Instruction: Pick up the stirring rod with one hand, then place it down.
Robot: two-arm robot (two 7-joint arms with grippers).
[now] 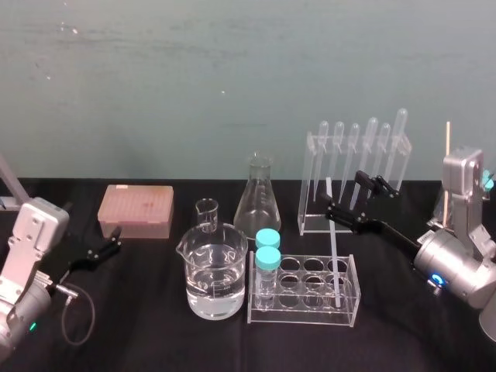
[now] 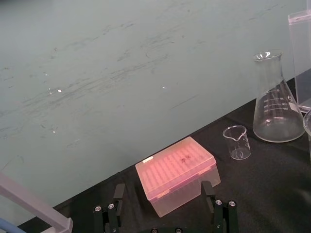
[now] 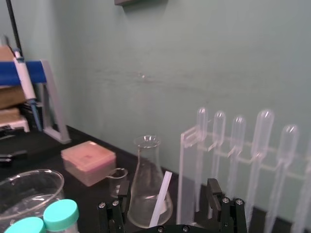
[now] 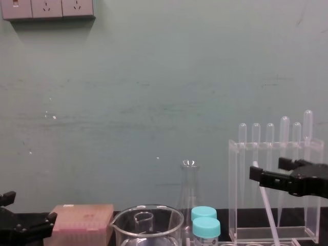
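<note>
So, right gripper (image 1: 345,194): fingers apart, one on either side of the rod's upper end. The right wrist view shows a gap on both sides, so it's not touching.
Stirring rod (image 1: 335,248): stands tilted in the clear tube rack (image 1: 304,314), with its foot in a hole at the rack's right end.
Rack contents: two teal-capped vials (image 1: 267,249) at the left end.
Pipette stand (image 1: 314,186): just behind the rack, with a row of bulb-topped pipettes hanging in it.
Big beaker (image 1: 215,271): roughly half full of clear liquid, just left of the rack.
Small beaker (image 1: 207,213), conical flask (image 1: 257,203): both look empty.
Pink tip box (image 1: 136,211): lid shut, left of the glassware.
Writing: the flask has graduation marks in the left wrist view, but they're not legible.
Left gripper (image 1: 115,242): low over the desk (image 1: 155,341) at the left, fingers apart, pointing at the pink box.
Right wrist view extra: blue holder with a pipette (image 3: 26,73).
Chest view extra: wall sockets (image 4: 48,8).
</note>
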